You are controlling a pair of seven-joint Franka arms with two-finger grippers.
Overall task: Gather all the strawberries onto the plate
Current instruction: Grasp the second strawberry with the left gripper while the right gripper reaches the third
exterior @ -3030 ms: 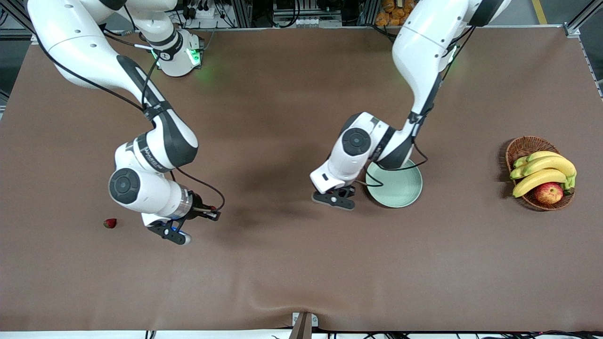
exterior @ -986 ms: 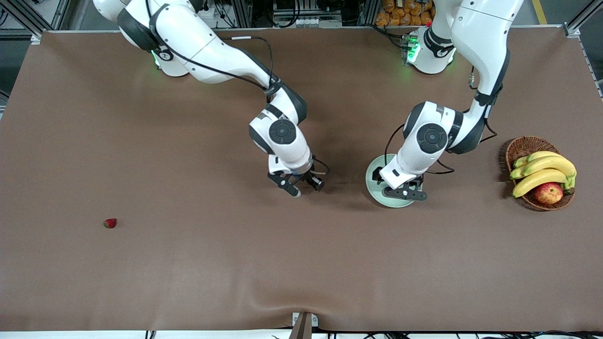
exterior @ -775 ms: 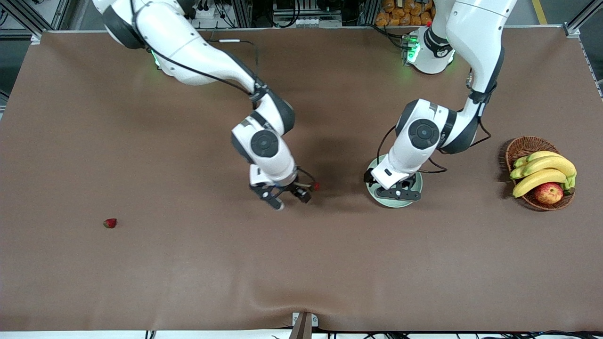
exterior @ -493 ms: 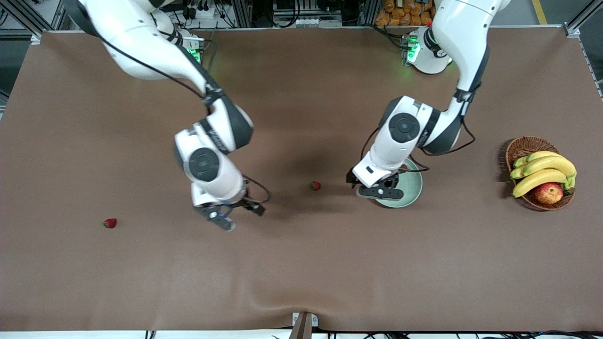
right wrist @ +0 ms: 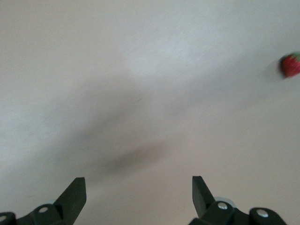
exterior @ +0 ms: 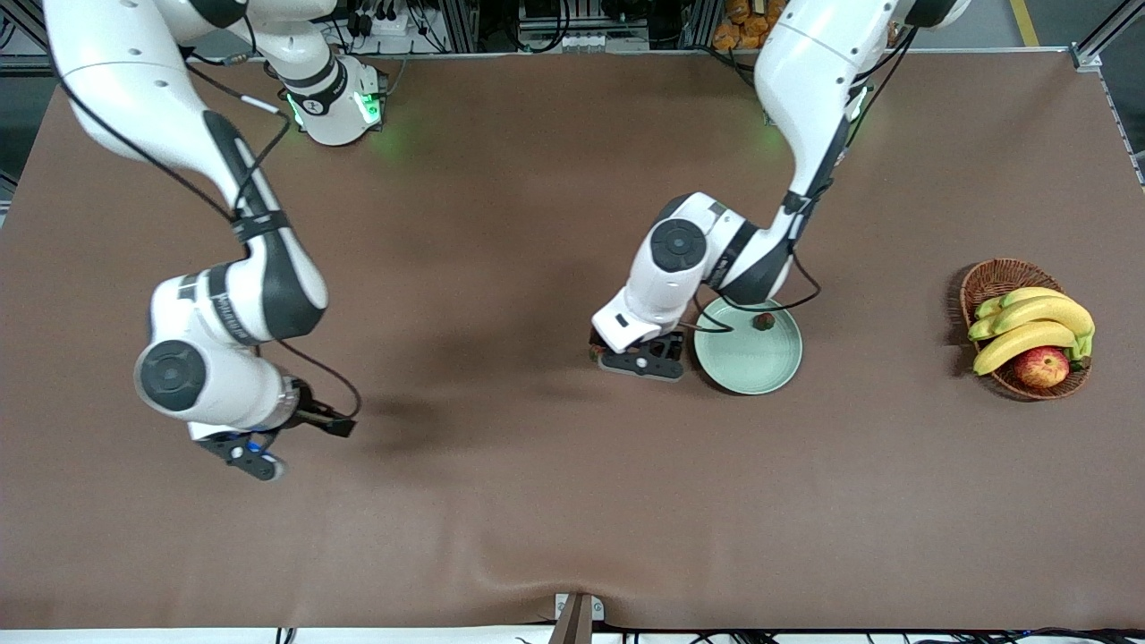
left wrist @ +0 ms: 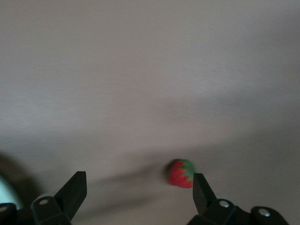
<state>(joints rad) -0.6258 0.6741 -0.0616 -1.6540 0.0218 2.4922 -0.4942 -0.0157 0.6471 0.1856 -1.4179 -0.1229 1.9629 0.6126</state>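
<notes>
Around the plate (exterior: 750, 360), the brown tablecloth (exterior: 555, 501) lies bare nearer the front camera. The left gripper (exterior: 640, 356), jaws wide, crowds the plate's rim toward the right arm's end, over a strawberry (left wrist: 181, 173) between its fingers. One berry (exterior: 763, 321) sits inside the plate. The fruit basket (exterior: 1024, 329) stands well apart from the plate, toward the left arm's end.

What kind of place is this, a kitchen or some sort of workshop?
Most likely a robotics lab, not a kitchen. Two white arms, their left gripper and right gripper open, work over a brown-covered table with a plate and a fruit basket; metal framing and cables line its edge.
</notes>
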